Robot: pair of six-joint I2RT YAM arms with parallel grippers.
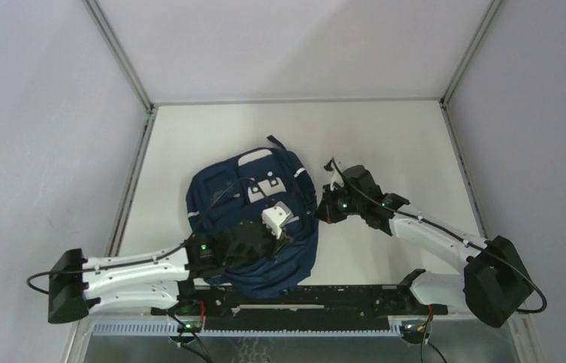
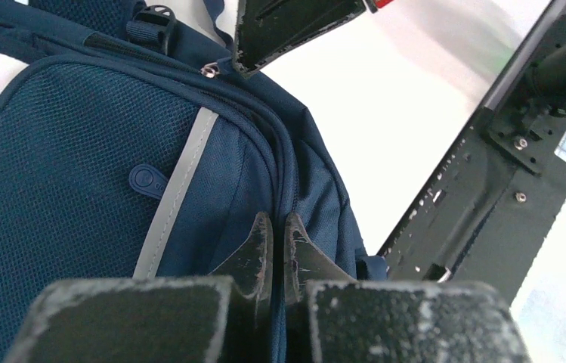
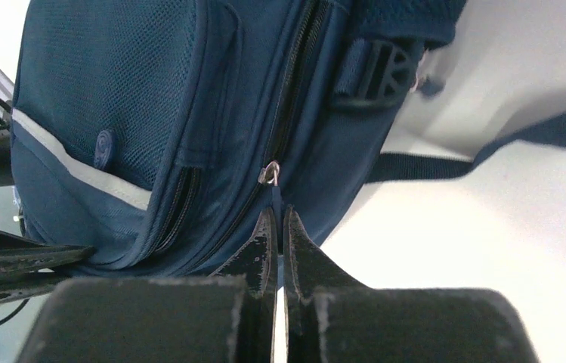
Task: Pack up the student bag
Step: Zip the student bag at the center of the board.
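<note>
The student bag (image 1: 253,219), a navy-blue backpack with white patches, lies flat in the middle of the table. My left gripper (image 1: 286,240) reaches over its near right part. In the left wrist view this gripper (image 2: 278,224) is shut, pinching a fold of the bag's blue fabric (image 2: 75,174) along the zipper seam. My right gripper (image 1: 325,212) sits at the bag's right edge. Seen from the right wrist, that gripper (image 3: 278,215) is shut on the blue zipper pull (image 3: 274,198) hanging under a small metal ring (image 3: 270,172).
A black rail (image 1: 325,299) runs along the near table edge in front of the bag; it also shows in the left wrist view as the rail (image 2: 484,197). A loose dark strap (image 3: 491,147) trails over the white table to the right. Grey walls enclose the table.
</note>
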